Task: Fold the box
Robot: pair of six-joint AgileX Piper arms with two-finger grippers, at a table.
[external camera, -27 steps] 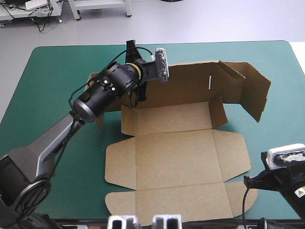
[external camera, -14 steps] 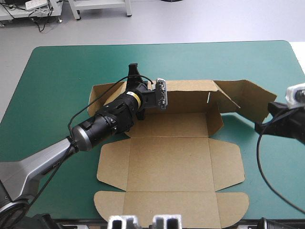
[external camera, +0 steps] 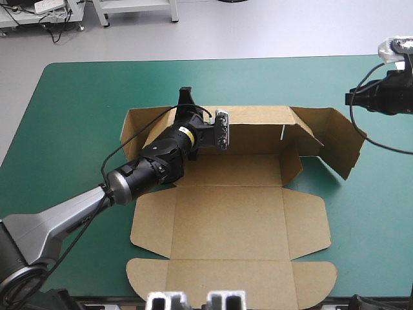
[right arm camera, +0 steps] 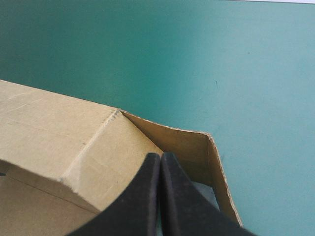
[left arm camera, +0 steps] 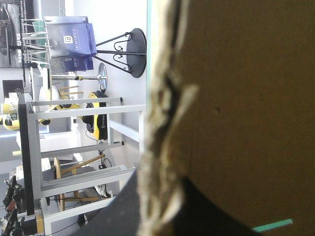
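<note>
Brown corrugated board is making up the box, a cut sheet that is lying in the middle of the teal-green table. Its base, near panel and rounded side flaps are resting flat, while the far wall is standing upright with a creased end flap angling out at its right end. It is looking light, stiff across each panel and ready to hinge along the scored creases. I am therefore judging that it will be pivoting easily, sliding on the smooth cover if pushed without a counter-hold, and kinking at its raw edges if squeezed hard. The best hold is probably the free top edge of a panel, away from a crease, and that is where the left gripper is working. Its black fingers are pinching the top edge of the far wall toward its left end, all but closed with the board between them, and the fluted edge is filling the left wrist view. The right gripper is hanging high near the table's far right corner, looking down on the end flap's corner, its fingers meeting in one point with nothing between them. No brand, label or print is showing on the board; only a small pale mark is breaking the far wall's inner face.
</note>
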